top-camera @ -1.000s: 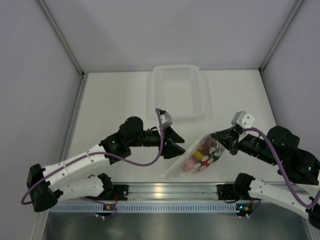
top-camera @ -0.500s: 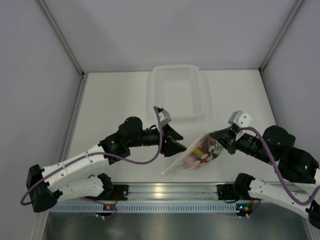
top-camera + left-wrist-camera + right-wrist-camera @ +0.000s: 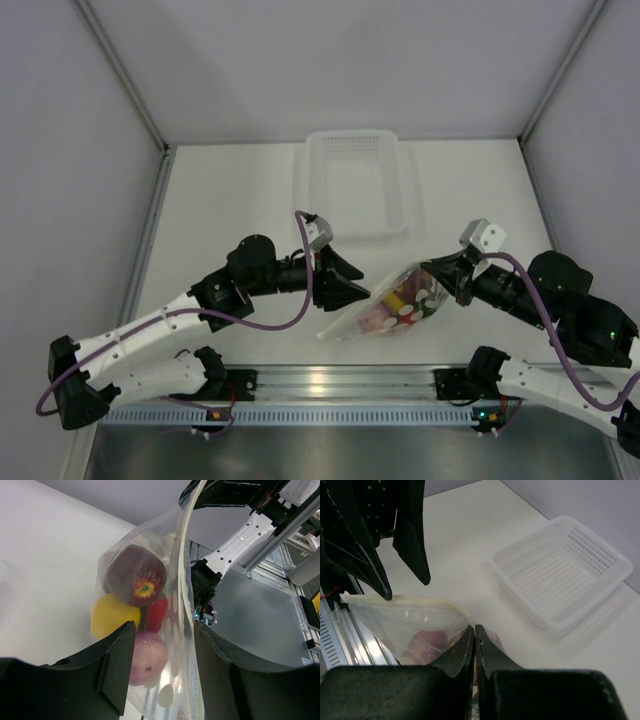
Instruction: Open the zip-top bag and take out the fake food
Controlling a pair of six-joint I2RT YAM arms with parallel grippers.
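Note:
The zip-top bag, see-through with white dots, hangs tilted above the table's near edge. My right gripper is shut on its upper right edge, and its jaws pinch the plastic in the right wrist view. My left gripper is open at the bag's left end. In the left wrist view the bag lies between its open fingers. Inside the bag I see the fake food: a dark red apple, a yellow pear, a red chili and a pinkish onion.
A white mesh basket stands at the back middle of the table and also shows in the right wrist view. An aluminium rail runs along the near edge between the arm bases.
The left wrist has drawn back a little to the left, with its fingers still open at the bag. The bag has swung flatter and its lower left tip has risen.

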